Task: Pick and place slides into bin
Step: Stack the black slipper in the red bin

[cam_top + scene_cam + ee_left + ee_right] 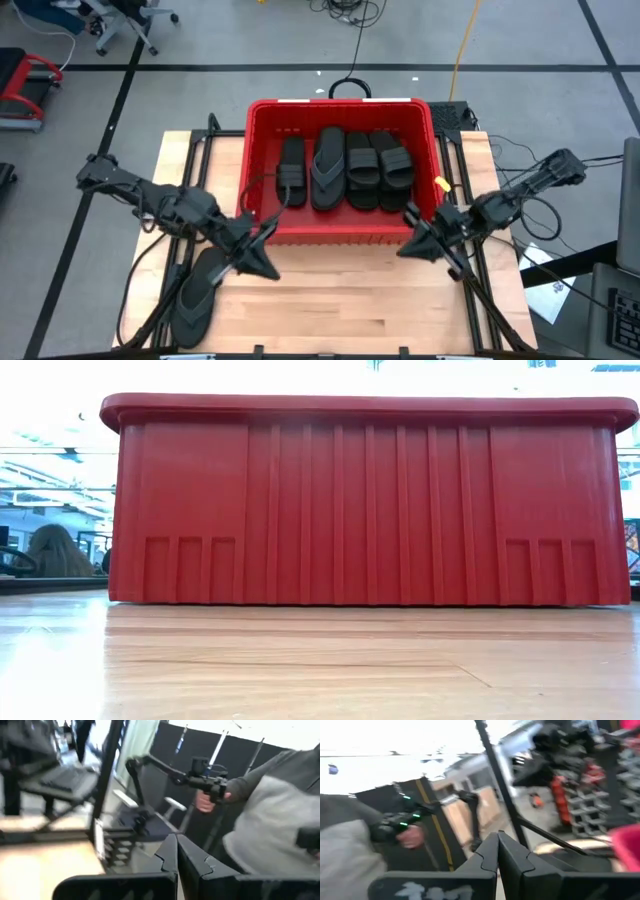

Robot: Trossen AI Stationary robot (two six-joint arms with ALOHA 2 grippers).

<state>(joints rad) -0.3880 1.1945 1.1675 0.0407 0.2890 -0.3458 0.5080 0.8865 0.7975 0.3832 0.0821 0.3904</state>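
Grey floor [560, 40] with dark lines surrounds the wooden table [350, 300].

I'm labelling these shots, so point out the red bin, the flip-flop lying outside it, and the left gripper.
red bin [340, 236]: high view, on its near rim.
flip-flop [196, 305]: high view, on its sole, left of the table.
left gripper [268, 270]: high view, at its shut fingertips.

My left gripper [268, 262] and right gripper [408, 247] are both closed and empty, arms stretched inward high over the table, tips facing each other.
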